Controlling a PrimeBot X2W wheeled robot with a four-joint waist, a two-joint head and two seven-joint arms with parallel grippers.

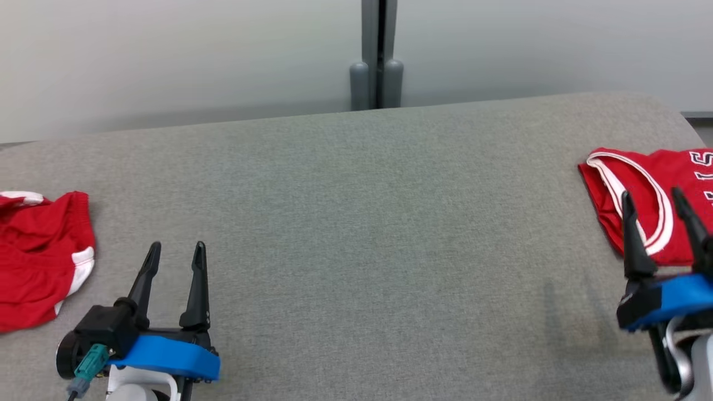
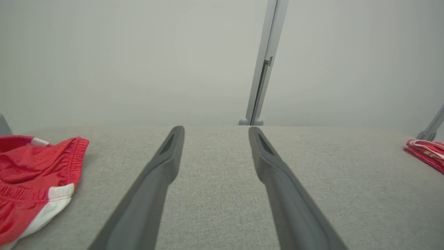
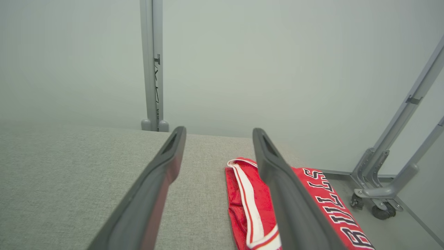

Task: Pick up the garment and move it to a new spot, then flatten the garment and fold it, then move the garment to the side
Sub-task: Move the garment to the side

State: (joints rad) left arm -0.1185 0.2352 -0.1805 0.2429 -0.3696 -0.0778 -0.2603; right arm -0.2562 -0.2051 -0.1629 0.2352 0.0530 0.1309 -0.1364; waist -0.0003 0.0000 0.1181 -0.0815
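The garment [image 1: 607, 184], a red jersey with white trim and lettering, lies folded flat at the right edge of the grey table [image 1: 356, 223]. It also lies under my right fingers in the right wrist view [image 3: 234, 194] and far right in the left wrist view [image 2: 425, 151]. My right gripper [image 1: 652, 194] [image 3: 218, 131] hovers open over the jersey's near edge, holding nothing. Near the table's front left, my left gripper [image 1: 178, 245] [image 2: 216, 128] is open and empty.
Rumpled red shorts [image 1: 39, 267] [image 2: 31, 166] with white panels lie at the table's left edge, left of my left gripper. A grey post [image 1: 379, 55] stands behind the table. A wheeled metal frame [image 3: 381, 194] stands beyond the table's right end.
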